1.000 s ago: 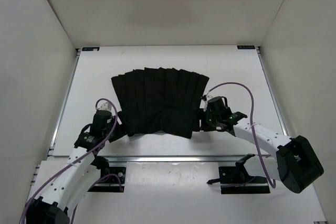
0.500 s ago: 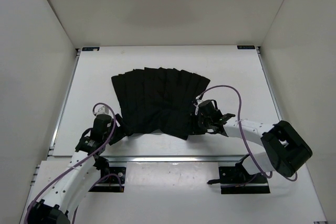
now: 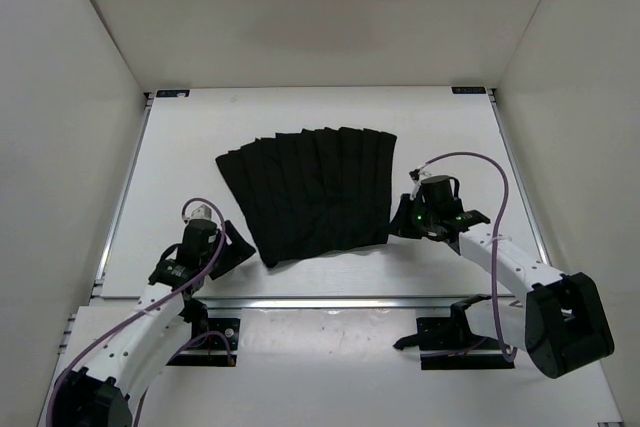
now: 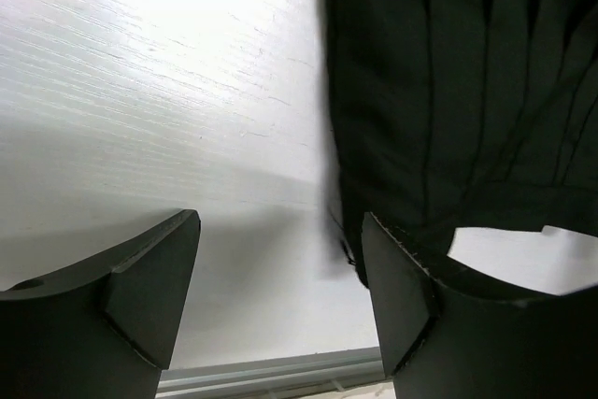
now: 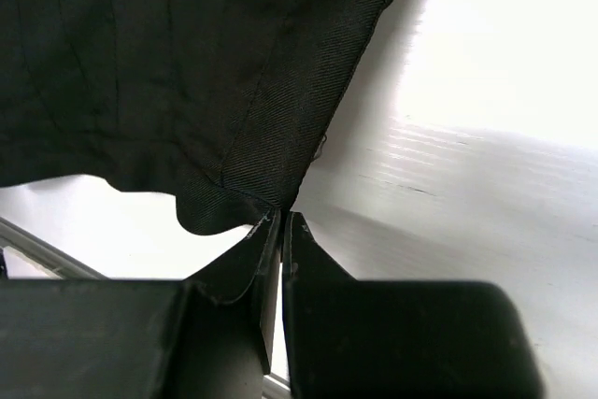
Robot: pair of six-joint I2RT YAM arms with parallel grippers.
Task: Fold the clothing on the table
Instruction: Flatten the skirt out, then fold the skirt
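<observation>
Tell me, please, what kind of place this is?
Probably a laboratory robot cell: a white railed table, plain white walls around it, a left arm and right arm mounted at its edge.

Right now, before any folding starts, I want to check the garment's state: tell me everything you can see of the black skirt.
The skirt is black, woven-looking fabric with vertical pleats and a stitched band along one edge. It lies flat and unfolded on the white table, fanned in a trapezoid with its narrower edge nearest the arms. The right gripper is shut at the near right corner, apparently pinching the fabric. The open left gripper sits at the near left corner, not gripping it.
</observation>
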